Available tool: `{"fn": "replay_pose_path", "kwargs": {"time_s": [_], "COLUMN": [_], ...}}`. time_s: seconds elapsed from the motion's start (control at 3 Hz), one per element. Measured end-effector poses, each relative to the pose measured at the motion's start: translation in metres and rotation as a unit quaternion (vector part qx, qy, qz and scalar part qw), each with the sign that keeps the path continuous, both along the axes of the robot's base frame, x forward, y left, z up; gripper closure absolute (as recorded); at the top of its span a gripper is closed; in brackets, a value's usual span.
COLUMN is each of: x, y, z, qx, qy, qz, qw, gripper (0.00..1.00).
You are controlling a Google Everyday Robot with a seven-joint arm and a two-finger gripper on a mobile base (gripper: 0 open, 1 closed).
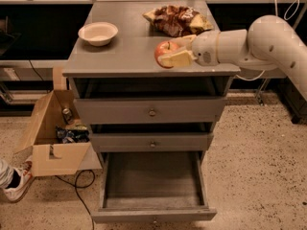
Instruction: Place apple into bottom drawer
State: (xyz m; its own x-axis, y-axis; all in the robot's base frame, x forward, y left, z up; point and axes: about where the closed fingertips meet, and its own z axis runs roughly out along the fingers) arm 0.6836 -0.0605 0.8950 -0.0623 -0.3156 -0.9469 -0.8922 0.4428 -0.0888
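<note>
apple (pixel 162 49) partly behind pincer (pixel 175 51)

Grey cabinet top (pixel 129 56): bowl (pixel 98 32) at left, chip bag (pixel 176 20) back right. Front right: gripper (pixel 173 51) closed around apple (pixel 163 49); whether apple touches the top, unclear.

The white arm (pixel 268 40) is stretching in level from beyond the right side of the cabinet (pixel 129 47), its thick curved link hanging outside that side and its wrist (pixel 216 47) lying just above the top. The gripper (pixel 171 51) is sitting over the cabinet's front right part, its pale fingers (pixel 176 59) clamping the apple (pixel 164 51) from front and back.
</note>
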Motion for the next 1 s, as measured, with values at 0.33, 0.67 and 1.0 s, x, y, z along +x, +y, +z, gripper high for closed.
{"fn": "replay_pose_path", "kwargs": {"time_s": [0.33,0.67,1.0], "x": [-0.052,-0.091,-0.121], "y": [-0.025,-0.047,-0.051], "z": [-0.050,-0.099,-0.166], "qx": [-0.021,-0.038,-0.070], "qy": [0.055,0.098,0.142], "qz": [0.003,-0.018,-0.018], "qw": [0.9982,0.9943,0.9872], "gripper": [1.00,1.00,1.00]}}
